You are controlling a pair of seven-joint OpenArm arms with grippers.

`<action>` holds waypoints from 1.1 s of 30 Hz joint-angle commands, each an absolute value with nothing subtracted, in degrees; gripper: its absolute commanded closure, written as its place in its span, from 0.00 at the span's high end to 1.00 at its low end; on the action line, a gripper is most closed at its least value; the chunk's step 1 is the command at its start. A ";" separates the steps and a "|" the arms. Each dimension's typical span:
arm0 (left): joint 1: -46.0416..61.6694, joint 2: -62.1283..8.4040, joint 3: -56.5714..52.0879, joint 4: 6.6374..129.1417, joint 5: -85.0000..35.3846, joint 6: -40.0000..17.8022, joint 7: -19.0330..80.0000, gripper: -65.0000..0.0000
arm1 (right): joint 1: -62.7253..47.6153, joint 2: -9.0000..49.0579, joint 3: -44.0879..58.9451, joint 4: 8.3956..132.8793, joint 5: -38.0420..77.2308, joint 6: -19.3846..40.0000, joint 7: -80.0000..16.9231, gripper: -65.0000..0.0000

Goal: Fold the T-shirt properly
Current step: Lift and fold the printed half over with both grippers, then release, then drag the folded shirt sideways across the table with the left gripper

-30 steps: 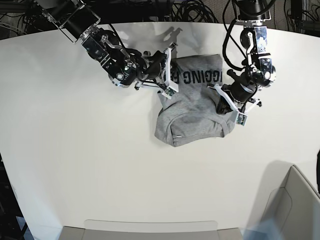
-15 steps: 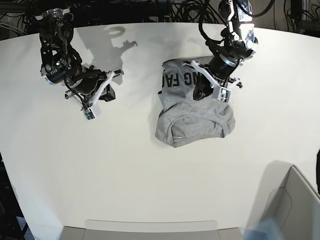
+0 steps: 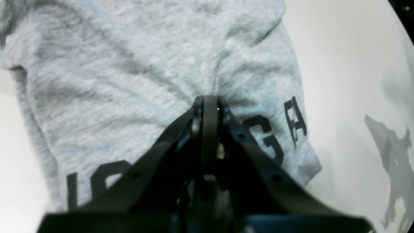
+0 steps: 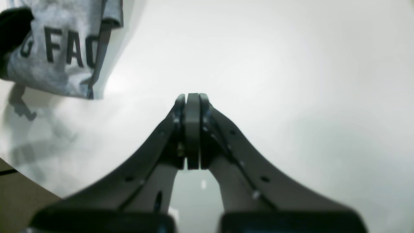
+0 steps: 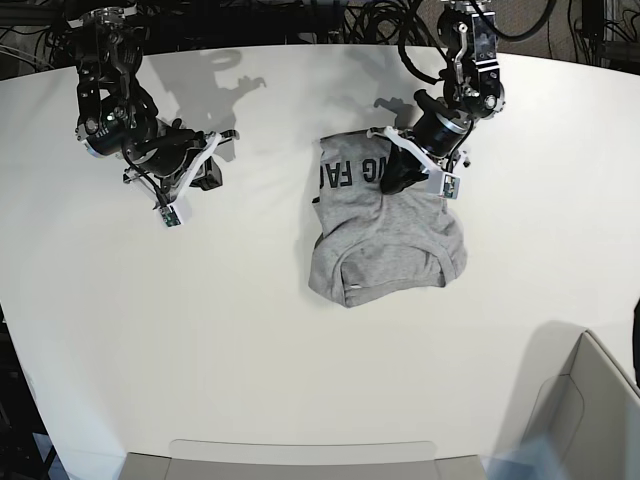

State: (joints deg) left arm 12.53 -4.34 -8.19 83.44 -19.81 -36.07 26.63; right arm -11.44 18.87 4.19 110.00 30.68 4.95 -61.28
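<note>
While I move my left gripper: the fold is only part done.
T-shirt (image 5: pixel 385 225): bunched on the bench (image 5: pixel 250 340), nearer the far edge; lettering faces up along its far portion.
Left gripper (image 3: pixel 210 102): jaws pressed together, tip down on the cloth where creases gather; whether fabric is pinched I cannot tell.
Right gripper (image 4: pixel 192 100): jaws pressed together, empty, over bare bench, well apart from the shirt.
Technique: I would draw the cloth slowly, flatten creases and align edges before the next fold.
</note>
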 commanded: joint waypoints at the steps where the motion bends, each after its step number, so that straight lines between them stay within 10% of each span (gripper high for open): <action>1: 12.79 -6.55 -10.86 82.24 -17.01 -33.71 27.91 0.00 | -10.95 19.38 4.53 110.99 31.16 5.23 -60.26 0.00; 15: 6.90 -22.81 -21.93 63.69 -17.10 -40.00 23.34 0.00 | -10.77 19.21 4.53 109.76 31.16 5.23 -60.26 0.00; 33: 11.65 -10.51 -30.11 98.77 -17.10 -40.00 30.81 0.00 | -11.38 19.03 4.44 109.67 31.16 5.05 -60.35 0.00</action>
State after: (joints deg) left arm 12.34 -10.13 -30.00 97.34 -16.08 -39.79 31.79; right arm -11.64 18.57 4.19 108.79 30.65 4.93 -61.34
